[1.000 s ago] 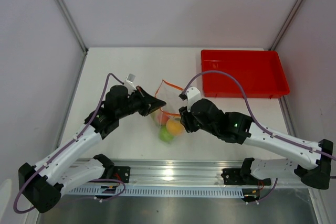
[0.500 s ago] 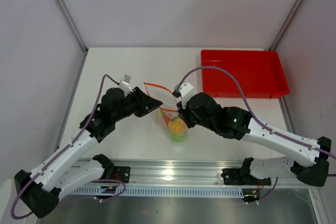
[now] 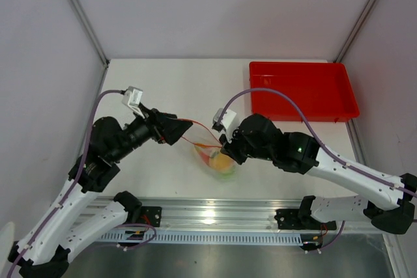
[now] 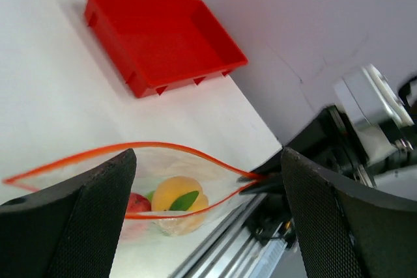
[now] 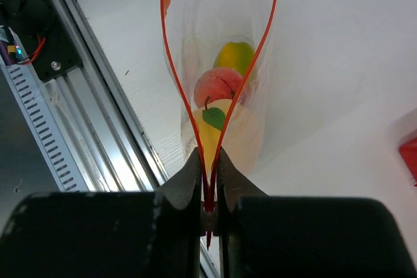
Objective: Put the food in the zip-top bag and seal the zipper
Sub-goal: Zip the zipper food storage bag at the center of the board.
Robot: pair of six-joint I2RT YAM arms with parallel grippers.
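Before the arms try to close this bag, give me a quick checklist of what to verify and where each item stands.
Fruit inside the zip-top bag: ok; full count, cannot tell.
Right tool clamped on the zipper end: ok.
Left tool gripping the other end: not ok, it stands wide open.
Zipper sealed: not ok, the mouth gapes.
Red tray out of the way: ok.

left arm reached up and inward, wrist aimed right | left gripper had its fingers spread wide | right arm stretched leftward, elbow bent | right gripper was pinched tight on the zipper
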